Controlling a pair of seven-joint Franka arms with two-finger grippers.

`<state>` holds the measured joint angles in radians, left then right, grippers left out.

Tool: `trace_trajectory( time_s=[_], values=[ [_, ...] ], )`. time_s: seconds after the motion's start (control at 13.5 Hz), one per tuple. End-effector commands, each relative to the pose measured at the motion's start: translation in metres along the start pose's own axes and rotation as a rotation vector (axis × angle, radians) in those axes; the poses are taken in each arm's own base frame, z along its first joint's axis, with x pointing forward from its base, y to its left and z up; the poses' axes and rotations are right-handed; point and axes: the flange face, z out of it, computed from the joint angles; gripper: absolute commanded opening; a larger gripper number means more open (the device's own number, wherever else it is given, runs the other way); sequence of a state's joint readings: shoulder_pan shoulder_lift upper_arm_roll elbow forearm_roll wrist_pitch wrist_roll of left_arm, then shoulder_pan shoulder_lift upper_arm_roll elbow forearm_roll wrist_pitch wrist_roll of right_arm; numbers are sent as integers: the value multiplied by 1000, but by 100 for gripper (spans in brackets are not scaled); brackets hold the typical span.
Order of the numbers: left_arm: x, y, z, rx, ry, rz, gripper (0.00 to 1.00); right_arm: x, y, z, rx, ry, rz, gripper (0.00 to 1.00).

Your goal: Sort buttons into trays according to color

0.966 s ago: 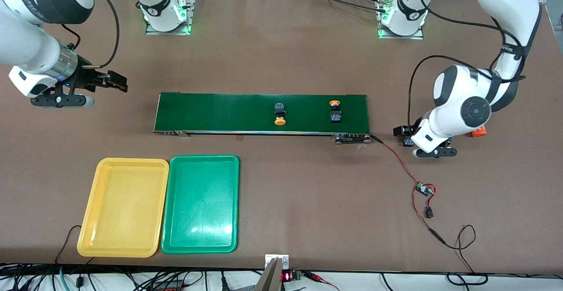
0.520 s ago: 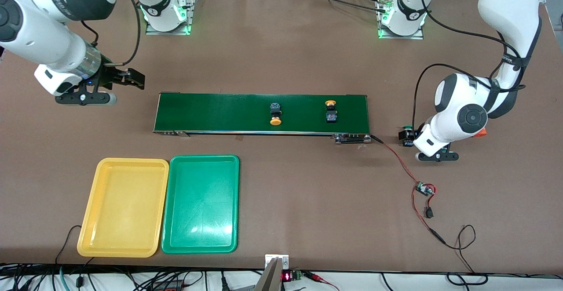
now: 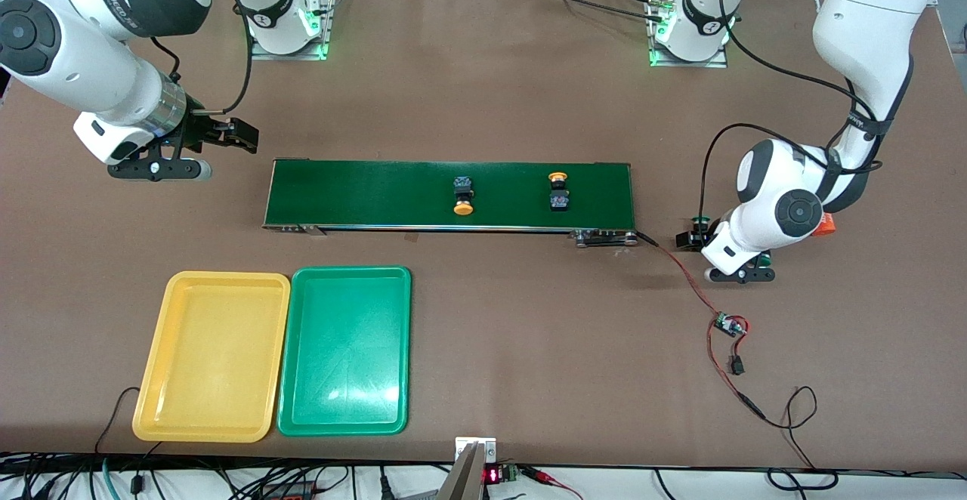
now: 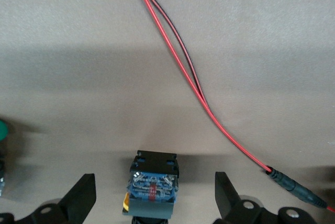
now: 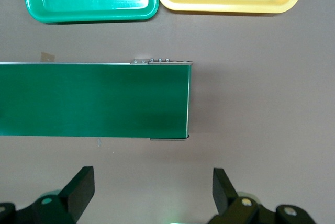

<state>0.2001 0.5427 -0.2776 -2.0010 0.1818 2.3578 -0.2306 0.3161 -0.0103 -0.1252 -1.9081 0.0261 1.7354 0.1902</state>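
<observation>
L gripper lining up on a button off the belt end; nothing sorted yet.

My left gripper [image 4: 154, 203] sits low over the desk [image 3: 529, 334] by the left arm's end of the conveyor belt [image 3: 378, 194], fingers [image 4: 82, 195] spread wide, w/ one button [image 4: 152, 185] lying between them, not pinched; cap colour I can't call for sure, a yellow edge shows. A green-capped button [image 4: 2, 130] lies just beside, and the red/black wire [image 4: 178, 62] runs near. Right gripper [image 5: 152, 195] hangs over the desk near the belt's other end, fingers spread, empty, waiting. Two yellow-capped buttons [image 3: 462, 196] [image 3: 558, 189] lie on the belt. Yellow tray [image 3: 213, 281] and green tray [image 3: 351, 273] sit side by side nearer the front cam, both empty. Next, I reckon: drop a touch, close on the body, lift clear of the wire.
</observation>
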Motion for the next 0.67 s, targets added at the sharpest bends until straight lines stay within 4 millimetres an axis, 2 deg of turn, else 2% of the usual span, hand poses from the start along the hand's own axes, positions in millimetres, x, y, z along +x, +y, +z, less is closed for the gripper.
trace_trajectory(
  time_s=[0.0, 0.15, 0.3, 0.52, 0.59],
  values=[
    [-7, -5, 5, 14, -9, 20, 100, -4, 3, -5, 13, -1, 5, 100],
    [-13, -4, 12, 15, -27, 28, 89, -3, 0, -4, 13, 2, 2, 100],
    [-17, -4, 16, 16, -40, 51, 66, 0, -1, 2, 11, 1, 3, 100],
    [-18, -5, 11, 19, -40, 85, 12, 3, -22, 19, 2, 2, -24, 100],
    [-17, -5, 2, 23, -33, 87, 0, 4, -24, 28, 3, 12, -26, 100]
  ],
)
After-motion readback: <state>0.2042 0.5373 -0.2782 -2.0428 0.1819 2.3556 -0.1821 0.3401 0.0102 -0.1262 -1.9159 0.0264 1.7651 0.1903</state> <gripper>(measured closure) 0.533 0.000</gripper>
